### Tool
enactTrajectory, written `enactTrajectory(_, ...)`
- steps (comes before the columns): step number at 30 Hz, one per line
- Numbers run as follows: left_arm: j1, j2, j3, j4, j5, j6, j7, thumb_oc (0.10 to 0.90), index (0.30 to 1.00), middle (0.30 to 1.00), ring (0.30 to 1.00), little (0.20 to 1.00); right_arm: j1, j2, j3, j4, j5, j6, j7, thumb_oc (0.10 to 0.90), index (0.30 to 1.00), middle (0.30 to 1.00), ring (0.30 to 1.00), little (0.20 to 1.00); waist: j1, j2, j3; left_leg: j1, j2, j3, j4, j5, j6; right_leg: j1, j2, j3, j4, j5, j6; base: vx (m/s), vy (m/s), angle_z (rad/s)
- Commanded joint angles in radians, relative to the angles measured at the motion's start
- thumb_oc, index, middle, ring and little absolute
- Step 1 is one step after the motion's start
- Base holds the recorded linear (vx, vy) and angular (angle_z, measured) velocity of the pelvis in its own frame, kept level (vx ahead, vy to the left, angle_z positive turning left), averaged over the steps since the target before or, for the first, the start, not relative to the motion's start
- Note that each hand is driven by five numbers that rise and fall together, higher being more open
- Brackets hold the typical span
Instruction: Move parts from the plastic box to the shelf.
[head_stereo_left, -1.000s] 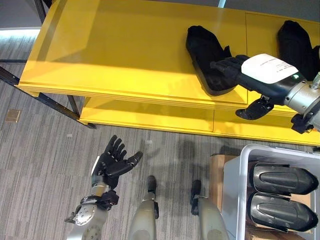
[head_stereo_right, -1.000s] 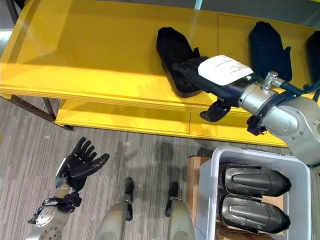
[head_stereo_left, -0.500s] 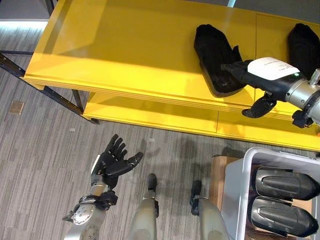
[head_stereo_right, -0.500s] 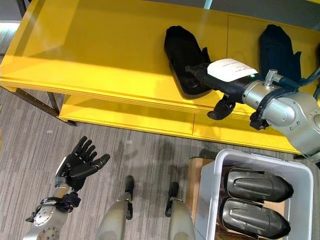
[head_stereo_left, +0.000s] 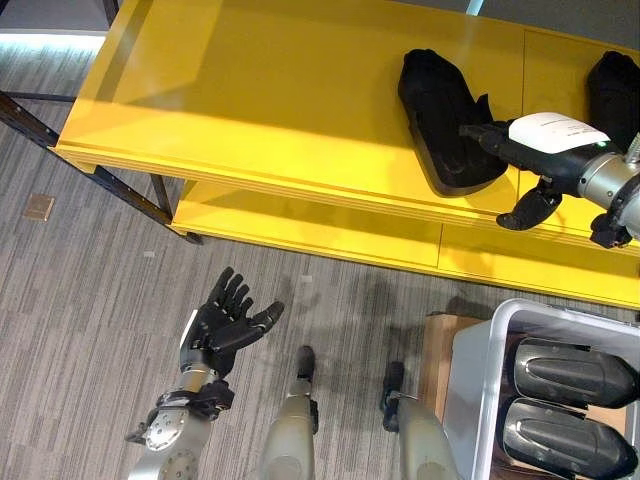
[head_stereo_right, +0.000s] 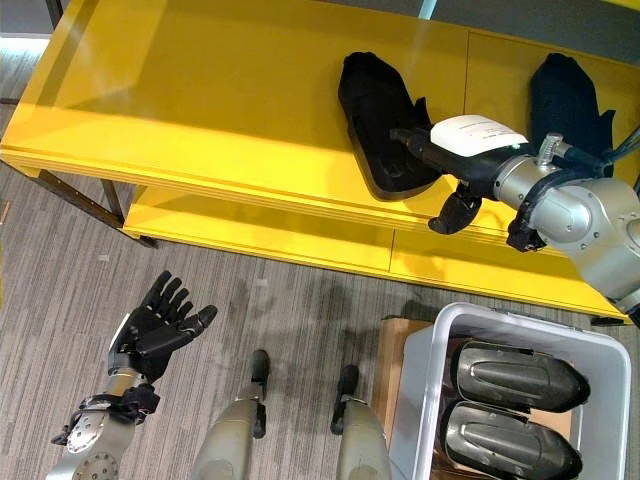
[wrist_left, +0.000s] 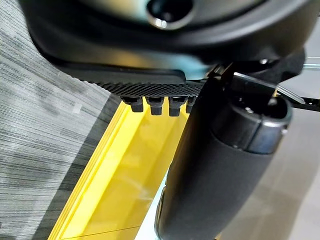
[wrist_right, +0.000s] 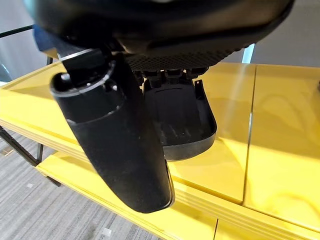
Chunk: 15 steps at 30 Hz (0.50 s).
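**A:** Right hand (head_stereo_right: 470, 140) is up at the broad yellow two-tier shelf (head_stereo_left: 260, 90), reaching in from the front edge. Straight fingers rest against the black moulded plastic part (head_stereo_left: 445, 120) lying on the top deck, thumb hanging loose below the shelf lip. Nothing gripped.

**B:** The right wrist view agrees: fingers stretched out flat over the near end of that part (wrist_right: 180, 117), hollow ribbed side up, thumb well off it. How does the part sit?

**A:** Flat on the top board, lengthwise front to back, its near end close to the front edge and just beside the seam between two yellow panels. A second black part (head_stereo_right: 570, 100) of the same kind lies further along to the right, apart from the first, beyond the arm.

**B:** And the supply?

**A:** The white plastic box (head_stereo_right: 425, 385) stands on a brown base above the grey striped carpet floor (head_stereo_left: 90, 300) at lower right, below the shelf front. Two dark glossy moulded parts (head_stereo_right: 515, 375) lie in it, stacked one in front of the other.

**B:** Left hand?

**A:** Left hand (head_stereo_left: 222, 325) hangs low over the carpet, palm up, fingers spread and relaxed, holding nothing, well apart from shelf and box.
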Motion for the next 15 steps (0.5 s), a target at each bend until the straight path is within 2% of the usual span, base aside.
enactTrajectory(1,0.032,0.084,0.009,-0.143,-0.016,-0.103,-0.028,0.900,1.000,1.000,1.000,1.000,-0.210,-0.003,0.030,0.001,0.033,-0.007,-0.060,0.900,1.000,1.000,1.000,1.000,0.012,-0.038,-0.029,0.015,0.074,0.036,0.083,-0.098,-0.043,0.074,-0.045,-0.019,-0.098,0.029,0.055,0.00,0.000,0.00)
enactTrajectory(15,0.031,0.082,0.013,-0.155,-0.022,-0.106,-0.021,0.900,1.000,1.000,1.000,1.000,-0.270,0.027,0.089,0.054,0.028,0.002,-0.062,0.900,1.000,1.000,1.000,1.000,0.026,-0.035,-0.017,0.001,0.069,0.027,0.084,-0.097,-0.041,0.067,-0.047,-0.027,-0.093,0.028,0.053,0.00,0.000,0.02)
